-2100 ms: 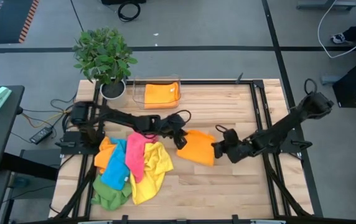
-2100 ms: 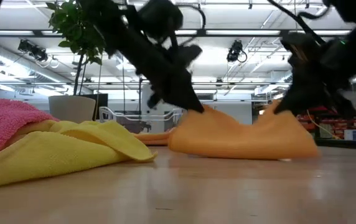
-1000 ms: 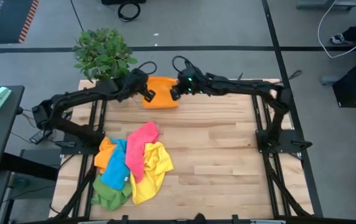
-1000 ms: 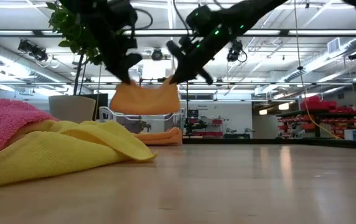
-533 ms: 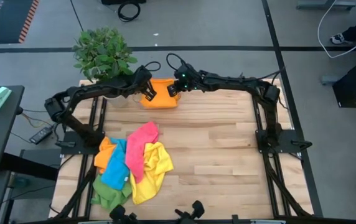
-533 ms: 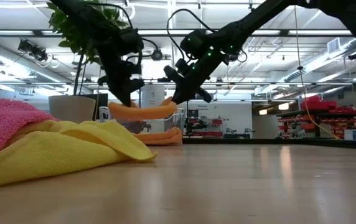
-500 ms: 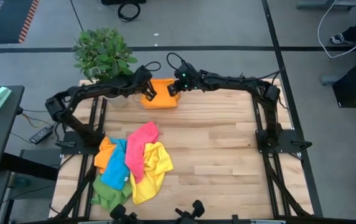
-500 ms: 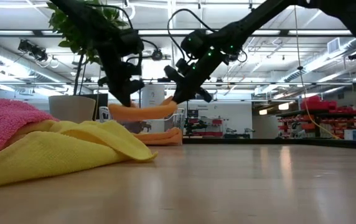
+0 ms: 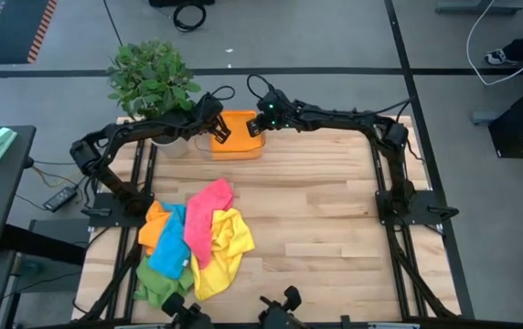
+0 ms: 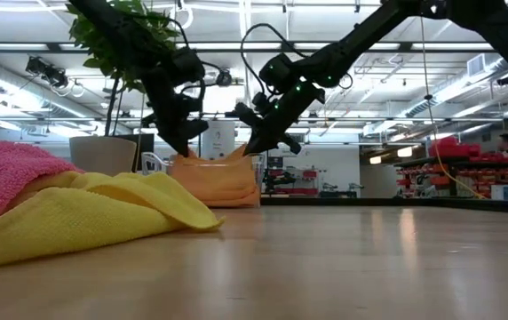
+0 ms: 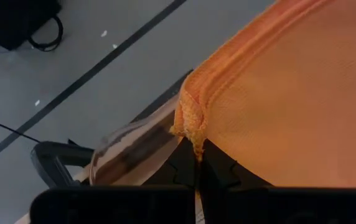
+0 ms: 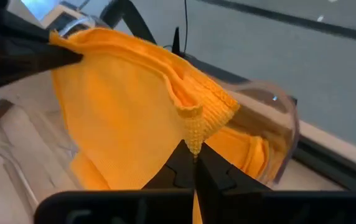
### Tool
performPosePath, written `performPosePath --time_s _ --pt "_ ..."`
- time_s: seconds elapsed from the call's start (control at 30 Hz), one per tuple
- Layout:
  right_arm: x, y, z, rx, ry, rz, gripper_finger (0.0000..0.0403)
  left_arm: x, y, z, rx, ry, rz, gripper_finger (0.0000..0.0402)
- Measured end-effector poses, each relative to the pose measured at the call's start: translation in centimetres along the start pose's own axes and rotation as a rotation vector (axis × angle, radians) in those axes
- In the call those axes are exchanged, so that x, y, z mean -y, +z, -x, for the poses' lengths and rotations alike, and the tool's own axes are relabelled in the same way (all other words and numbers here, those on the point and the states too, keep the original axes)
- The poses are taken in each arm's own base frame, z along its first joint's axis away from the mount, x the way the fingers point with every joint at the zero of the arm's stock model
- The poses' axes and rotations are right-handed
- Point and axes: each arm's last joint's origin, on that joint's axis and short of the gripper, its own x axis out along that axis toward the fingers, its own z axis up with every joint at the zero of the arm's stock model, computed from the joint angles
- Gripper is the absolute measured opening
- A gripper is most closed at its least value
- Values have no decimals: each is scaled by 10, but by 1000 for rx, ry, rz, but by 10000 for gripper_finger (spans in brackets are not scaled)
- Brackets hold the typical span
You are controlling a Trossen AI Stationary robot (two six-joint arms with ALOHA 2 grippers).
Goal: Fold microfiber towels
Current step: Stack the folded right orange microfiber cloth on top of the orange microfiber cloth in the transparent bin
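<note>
**Folded orange towel going into the tray**

While we are pinching the folded orange towel by its two upper corners, left gripper and right gripper both pressed tight on the hem, we are lowering it into the clear tray at the table's far edge. Next, we judge, both should release. The tray's floor is staying hidden; the remaining towels are waiting near the front-left corner.

1. Both arms: dark, near-black jointed links, slim forearms, bulkier housings at the joints.
2. Left gripper: black fingers, looped black cable at the wrist.
3. Right gripper: black, small green light on the wrist, looped black cable.
</note>
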Motion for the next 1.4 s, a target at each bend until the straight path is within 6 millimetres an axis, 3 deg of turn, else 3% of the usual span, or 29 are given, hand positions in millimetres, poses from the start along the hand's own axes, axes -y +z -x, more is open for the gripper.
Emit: performPosePath --time_s 0.17,0.4,0.63,0.83,0.97,1.1,1.27,1.4 --pt "1 -1 0 -13 9 7 14 0 -7 -19 -66 -60 5 18" --pt "13 5 2 -24 11 -38 81 3 -13 -27 -114 -57 39 129" --pt "27 15 7 -29 37 -73 160 -2 0 -16 -152 -40 45 216" --pt "24 36 38 39 66 -43 187 -1 27 6 -141 -64 -24 236" --pt "13 53 79 102 93 22 187 7 39 24 -156 -185 -65 230" --pt "6 61 124 112 77 82 183 19 36 25 -164 -268 -47 203" --pt "5 54 162 29 21 94 182 33 24 -2 -232 -281 -26 123" --pt "5 44 172 -60 -23 108 181 44 13 -28 -294 -276 -43 28"
